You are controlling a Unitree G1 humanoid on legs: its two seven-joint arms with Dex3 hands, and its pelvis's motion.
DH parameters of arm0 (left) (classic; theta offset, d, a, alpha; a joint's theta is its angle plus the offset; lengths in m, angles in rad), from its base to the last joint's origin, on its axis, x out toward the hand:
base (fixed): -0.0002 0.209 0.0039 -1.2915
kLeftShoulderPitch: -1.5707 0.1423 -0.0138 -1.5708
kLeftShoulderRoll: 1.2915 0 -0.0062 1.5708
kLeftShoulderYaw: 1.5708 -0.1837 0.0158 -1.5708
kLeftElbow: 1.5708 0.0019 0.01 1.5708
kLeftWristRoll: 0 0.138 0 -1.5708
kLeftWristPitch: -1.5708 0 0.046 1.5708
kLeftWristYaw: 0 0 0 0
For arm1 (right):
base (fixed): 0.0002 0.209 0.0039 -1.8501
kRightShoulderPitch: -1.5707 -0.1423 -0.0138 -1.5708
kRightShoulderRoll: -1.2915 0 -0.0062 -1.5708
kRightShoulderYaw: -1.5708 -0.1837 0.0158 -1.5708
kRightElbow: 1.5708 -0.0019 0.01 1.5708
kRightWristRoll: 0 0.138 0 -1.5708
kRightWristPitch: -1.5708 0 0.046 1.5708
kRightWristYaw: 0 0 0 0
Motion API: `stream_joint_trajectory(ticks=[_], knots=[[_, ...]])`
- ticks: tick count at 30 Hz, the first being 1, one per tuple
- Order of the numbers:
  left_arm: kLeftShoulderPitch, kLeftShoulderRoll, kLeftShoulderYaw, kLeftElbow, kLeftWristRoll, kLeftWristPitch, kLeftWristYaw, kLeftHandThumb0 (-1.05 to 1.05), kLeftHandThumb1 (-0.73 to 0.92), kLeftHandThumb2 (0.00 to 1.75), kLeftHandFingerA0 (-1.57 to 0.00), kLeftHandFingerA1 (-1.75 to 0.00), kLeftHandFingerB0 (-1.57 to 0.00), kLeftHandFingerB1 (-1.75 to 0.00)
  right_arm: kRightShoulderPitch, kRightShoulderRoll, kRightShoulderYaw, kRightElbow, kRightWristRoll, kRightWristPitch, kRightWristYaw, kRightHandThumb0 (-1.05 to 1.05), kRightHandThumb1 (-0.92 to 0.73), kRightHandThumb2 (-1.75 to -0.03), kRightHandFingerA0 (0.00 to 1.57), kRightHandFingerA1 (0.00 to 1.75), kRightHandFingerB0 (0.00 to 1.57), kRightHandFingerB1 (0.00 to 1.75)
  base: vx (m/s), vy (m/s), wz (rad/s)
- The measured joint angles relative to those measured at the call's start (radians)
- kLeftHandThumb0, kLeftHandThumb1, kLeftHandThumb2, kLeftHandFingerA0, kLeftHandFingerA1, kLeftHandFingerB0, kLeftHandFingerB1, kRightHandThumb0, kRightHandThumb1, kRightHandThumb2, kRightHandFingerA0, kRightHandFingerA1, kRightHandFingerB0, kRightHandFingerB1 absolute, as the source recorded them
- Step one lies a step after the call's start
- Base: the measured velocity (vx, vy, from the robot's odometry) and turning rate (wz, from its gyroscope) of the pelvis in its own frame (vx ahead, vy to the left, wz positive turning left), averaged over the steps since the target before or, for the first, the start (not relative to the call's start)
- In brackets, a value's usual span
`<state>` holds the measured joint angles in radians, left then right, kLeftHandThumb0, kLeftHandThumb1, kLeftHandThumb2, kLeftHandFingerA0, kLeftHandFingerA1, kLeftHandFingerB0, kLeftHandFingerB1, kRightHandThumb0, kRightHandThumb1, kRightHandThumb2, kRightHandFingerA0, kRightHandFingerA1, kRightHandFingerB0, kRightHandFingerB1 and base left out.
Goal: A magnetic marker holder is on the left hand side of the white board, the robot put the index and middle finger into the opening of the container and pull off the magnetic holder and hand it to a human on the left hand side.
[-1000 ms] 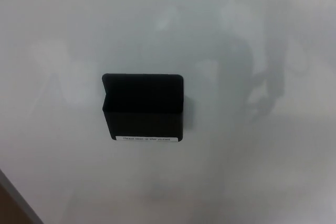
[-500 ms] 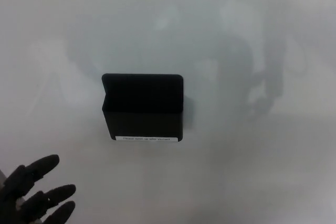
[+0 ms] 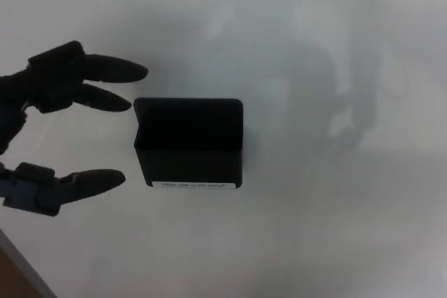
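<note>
A black magnetic marker holder [image 3: 188, 143] sticks to the whiteboard [image 3: 335, 228] at the middle of the head view, with a small white label along its lower edge. My left hand [image 3: 59, 127] is at the picture's left, open, just left of the holder. Its two upper fingers [image 3: 105, 82] reach toward the holder's top left corner, with the tips close to it but apart. The thumb [image 3: 84, 181] points at the holder's lower left side. Nothing is held. My right hand does not show.
The glossy whiteboard fills nearly the whole view and shows faint grey reflections at the upper right. Its frame edge [image 3: 21, 270] runs diagonally across the bottom left corner, with a brown surface beyond it.
My left hand has risen from the bottom left corner to the holder's height, fingers spread toward it. One second ago no hand showed. The holder has not moved.
</note>
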<state>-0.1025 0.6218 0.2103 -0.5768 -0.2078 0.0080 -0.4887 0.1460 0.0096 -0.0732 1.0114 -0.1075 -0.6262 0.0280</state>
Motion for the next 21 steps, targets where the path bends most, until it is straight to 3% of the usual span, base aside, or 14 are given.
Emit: stream_joint_trajectory(ticks=[5,6,8,9,13,14,15,16,17,21], knots=[[-0.172,0.178,-0.069,-0.041,-0.002,0.068,-0.077,-0.35,0.46,0.65,-0.38,-0.58,-0.34,-0.43,-0.011,-0.001,-0.009,0.025,0.004,-0.042,0.000,-0.37,-0.60,-0.58,1.02,0.54,0.52,0.41,0.00,0.000,0.00],[-0.180,0.188,-0.073,-0.042,-0.002,0.073,-0.082,-0.34,0.53,0.63,-0.31,-0.51,-0.33,-0.40,-0.011,-0.001,-0.010,0.026,0.004,-0.045,0.000,-0.37,-0.60,-0.58,1.02,0.55,0.53,0.41,0.00,0.000,0.00],[-0.224,0.245,-0.101,-0.043,-0.005,0.102,-0.121,-0.30,0.60,0.58,-0.33,-0.42,-0.30,-0.32,-0.017,-0.002,-0.013,0.039,0.007,-0.064,0.000,-0.38,-0.59,-0.58,1.02,0.55,0.53,0.41,0.00,0.000,0.00],[-0.236,0.260,-0.110,-0.042,-0.007,0.110,-0.133,-0.18,0.48,0.97,-0.15,-0.54,-0.12,-0.51,-0.018,-0.002,-0.014,0.042,0.007,-0.069,0.000,-0.38,-0.59,-0.58,1.02,0.55,0.53,0.41,0.00,0.000,0.00],[-0.313,0.355,-0.180,-0.023,-0.011,0.169,-0.209,-0.21,0.54,1.01,-0.10,-0.52,-0.08,-0.49,-0.027,-0.002,-0.015,0.054,0.010,-0.088,-0.001,-0.37,-0.59,-0.58,1.02,0.55,0.52,0.41,0.00,0.000,0.00],[-0.324,0.365,-0.191,-0.019,-0.011,0.174,-0.219,-0.21,0.54,1.01,-0.10,-0.52,-0.08,-0.49,-0.028,-0.002,-0.016,0.055,0.010,-0.089,-0.001,-0.37,-0.59,-0.58,1.02,0.55,0.52,0.41,0.00,0.000,0.00],[-0.352,0.386,-0.217,-0.009,-0.011,0.190,-0.242,-0.45,0.62,0.71,-0.25,-0.42,-0.20,-0.35,-0.029,-0.002,-0.016,0.057,0.010,-0.092,-0.001,-0.38,-0.59,-0.58,1.02,0.55,0.52,0.41,0.00,0.000,0.00],[-0.377,0.400,-0.240,0.002,-0.011,0.203,-0.262,-0.45,0.62,0.71,-0.25,-0.42,-0.20,-0.35,-0.029,-0.002,-0.015,0.058,0.010,-0.094,-0.001,-0.38,-0.59,-0.58,1.02,0.55,0.52,0.41,0.00,0.000,0.00],[-0.392,0.407,-0.253,0.008,-0.011,0.210,-0.272,-0.48,0.61,0.75,-0.38,-0.48,-0.12,-0.35,-0.029,-0.002,-0.015,0.058,0.010,-0.096,-0.001,-0.38,-0.60,-0.58,1.01,0.55,0.52,0.41,0.00,0.000,0.00],[-0.473,0.433,-0.329,0.048,-0.011,0.263,-0.335,-0.51,0.60,0.76,-0.26,-0.44,-0.07,-0.34,-0.030,-0.002,-0.014,0.060,0.009,-0.103,-0.002,-0.37,-0.59,-0.58,1.01,0.55,0.52,0.41,0.00,0.000,0.00]])
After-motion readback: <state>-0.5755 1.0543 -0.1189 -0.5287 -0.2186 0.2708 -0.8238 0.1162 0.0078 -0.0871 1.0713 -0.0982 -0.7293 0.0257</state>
